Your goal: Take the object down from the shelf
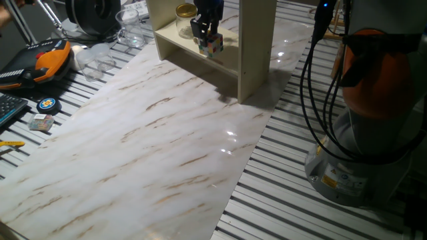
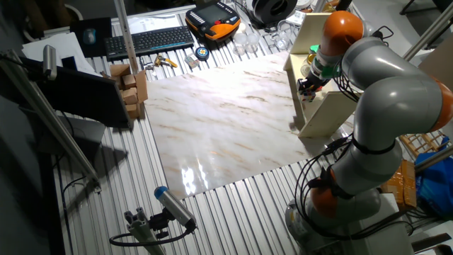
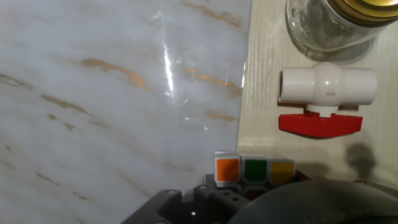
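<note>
**Cube pinched at the shelf's front edge**

Seen from one fixed view: hand (image 1: 207,35) lowered into the open bay of the cream shelf (image 1: 257,53), fingers pressed onto a small multicoloured cube (image 1: 212,44). Cube right at the front lip of the lower board, held between the dark fingers; impossible to tell whether touching the board or just clear of it. Behind and to the left on the same board, a glass jar (image 1: 185,20) with a gold lid, upright, apart from the cube.

From the hand view: top row of the cube (image 3: 254,170) showing orange, green and yellow squares, tucked against the hand's dark body at the bottom of the frame. Beyond, on the pale board (image 3: 264,112), a white plastic valve (image 3: 328,86) with a red handle (image 3: 320,124), lying on its side. Base of the glass jar (image 3: 323,28) above the valve, near but not touching. Marble-patterned desk (image 3: 112,93) filling the left side, below the board's edge.

From the other fixed view: grey arm with orange joints (image 2: 386,78) bent over and reaching into the shelf (image 2: 318,106) at the far side of the desk (image 2: 219,120); hand (image 2: 308,85) and cube in plain view. Keyboard (image 2: 148,40) and an orange-and-black handset (image 2: 212,20) lying off the marble sheet.
</note>
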`<state>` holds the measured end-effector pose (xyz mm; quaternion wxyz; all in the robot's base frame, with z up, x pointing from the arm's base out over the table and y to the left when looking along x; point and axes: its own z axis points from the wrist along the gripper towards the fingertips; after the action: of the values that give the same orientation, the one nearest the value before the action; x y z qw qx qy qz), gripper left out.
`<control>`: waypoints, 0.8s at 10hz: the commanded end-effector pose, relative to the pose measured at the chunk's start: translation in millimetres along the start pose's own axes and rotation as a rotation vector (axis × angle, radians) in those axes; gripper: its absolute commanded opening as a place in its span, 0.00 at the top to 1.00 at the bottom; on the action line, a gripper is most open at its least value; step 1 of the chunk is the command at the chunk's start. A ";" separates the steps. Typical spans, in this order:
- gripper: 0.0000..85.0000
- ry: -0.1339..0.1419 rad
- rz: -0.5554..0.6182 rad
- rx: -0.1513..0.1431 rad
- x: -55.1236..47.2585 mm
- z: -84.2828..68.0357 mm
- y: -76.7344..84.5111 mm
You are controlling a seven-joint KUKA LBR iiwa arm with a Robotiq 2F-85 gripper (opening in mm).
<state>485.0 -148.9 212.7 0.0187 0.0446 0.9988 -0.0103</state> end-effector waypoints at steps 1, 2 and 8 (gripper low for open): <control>1.00 0.004 -0.010 -0.004 -0.1 0.1 0.0; 1.00 0.018 -0.010 -0.025 -0.1 0.1 0.0; 1.00 0.049 0.035 -0.043 -0.7 -0.8 0.9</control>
<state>485.9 -147.6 213.5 -0.0047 0.0617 0.9980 0.0130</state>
